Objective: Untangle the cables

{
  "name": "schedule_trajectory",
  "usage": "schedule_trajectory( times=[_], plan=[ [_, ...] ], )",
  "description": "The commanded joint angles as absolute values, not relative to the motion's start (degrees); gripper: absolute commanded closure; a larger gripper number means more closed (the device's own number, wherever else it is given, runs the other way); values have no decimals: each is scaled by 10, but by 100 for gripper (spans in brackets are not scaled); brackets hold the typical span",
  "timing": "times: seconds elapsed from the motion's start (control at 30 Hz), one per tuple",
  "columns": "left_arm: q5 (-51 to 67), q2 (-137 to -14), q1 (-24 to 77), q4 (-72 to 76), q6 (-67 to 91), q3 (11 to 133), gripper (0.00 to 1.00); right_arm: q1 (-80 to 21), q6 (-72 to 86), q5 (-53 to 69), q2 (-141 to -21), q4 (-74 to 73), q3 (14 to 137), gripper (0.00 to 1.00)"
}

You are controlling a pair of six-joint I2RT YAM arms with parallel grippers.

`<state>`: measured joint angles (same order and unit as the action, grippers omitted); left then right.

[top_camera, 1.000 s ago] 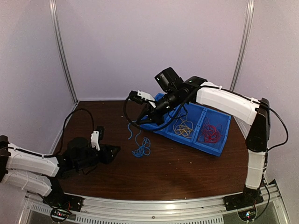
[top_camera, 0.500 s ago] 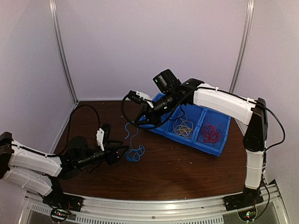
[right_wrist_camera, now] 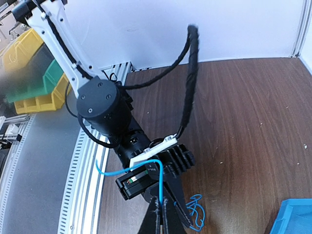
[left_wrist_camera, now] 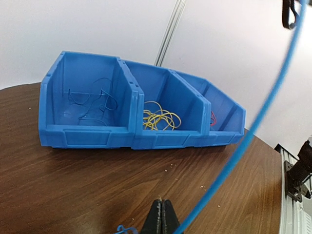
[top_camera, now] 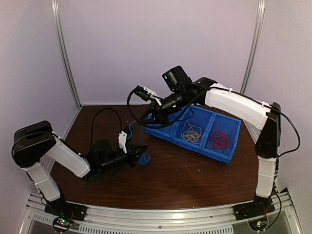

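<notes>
The right gripper (right_wrist_camera: 160, 207) pinches the blue cable (left_wrist_camera: 253, 131). It runs tight down to the left gripper (left_wrist_camera: 162, 214), which is shut, with the cable beside its tips. The tangle (right_wrist_camera: 196, 214) lies just by them. Pull harder and it knots tighter, or slips free.

Ahead of the left tool (left_wrist_camera: 162, 217) the tabletop (left_wrist_camera: 73, 185) grain is crisp under bright, even light, yet the blue cable (left_wrist_camera: 253, 131) rising beside it smears into a wide streak (too near the lens). Far up and left of the right tool (right_wrist_camera: 161, 214), the yellow and green bins (right_wrist_camera: 29, 73) dissolve into blur. The overhead view is dimmer, soft, lilac-tinted, with diffuse shadows.
</notes>
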<state>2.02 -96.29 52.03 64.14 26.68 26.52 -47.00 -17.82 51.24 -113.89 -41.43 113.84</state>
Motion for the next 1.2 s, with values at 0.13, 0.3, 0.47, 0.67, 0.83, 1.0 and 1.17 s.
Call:
schedule_trajectory(
  times=[0.13, 0.3, 0.47, 0.67, 0.83, 1.0, 1.17],
  plan=[
    [47, -1015, 521, 783, 358, 193, 100, -408, -148, 545, -1072, -348, 1275, 100],
    [53, -1019, 521, 777, 369, 178, 100, -364, -114, 587, -1075, -329, 1331, 100],
    [53, -1031, 521, 725, 353, 193, 100, -325, -66, 642, -1074, -294, 1350, 100],
    [59, -1022, 524, 655, 316, 235, 98, -324, -31, 672, -1069, -264, 1288, 100],
    [41, -981, 547, 607, 255, 270, 85, -337, 51, 678, -1048, -138, 1157, 100],
    [9, -939, 568, 537, 206, 299, 72, -356, 30, 663, -1049, -143, 1124, 100],
    [-28, -875, 571, 489, 197, 286, 70, -365, 14, 656, -1049, -161, 1136, 100]
  ],
)
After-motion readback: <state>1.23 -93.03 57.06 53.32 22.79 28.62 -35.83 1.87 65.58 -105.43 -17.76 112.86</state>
